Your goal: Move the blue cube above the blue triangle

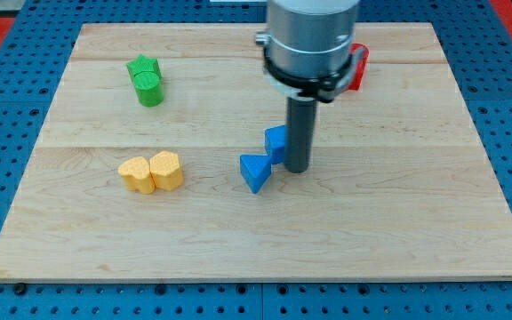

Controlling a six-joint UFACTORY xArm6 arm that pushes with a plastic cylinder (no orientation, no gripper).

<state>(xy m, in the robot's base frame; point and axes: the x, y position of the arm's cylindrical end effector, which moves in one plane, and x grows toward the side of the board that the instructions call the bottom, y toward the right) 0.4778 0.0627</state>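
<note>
The blue cube (276, 142) sits near the middle of the wooden board (398, 231), just up and right of the blue triangle (255, 172); the two blocks touch or nearly touch. My tip (296, 169) rests on the board right next to the cube's right side and to the right of the triangle. The rod hides part of the cube's right edge.
A green star (143, 67) and a green cylinder (148, 88) sit together at the upper left. Two yellow blocks (151, 172) lie side by side at the left middle. A red block (356, 67) is partly hidden behind the arm at the top.
</note>
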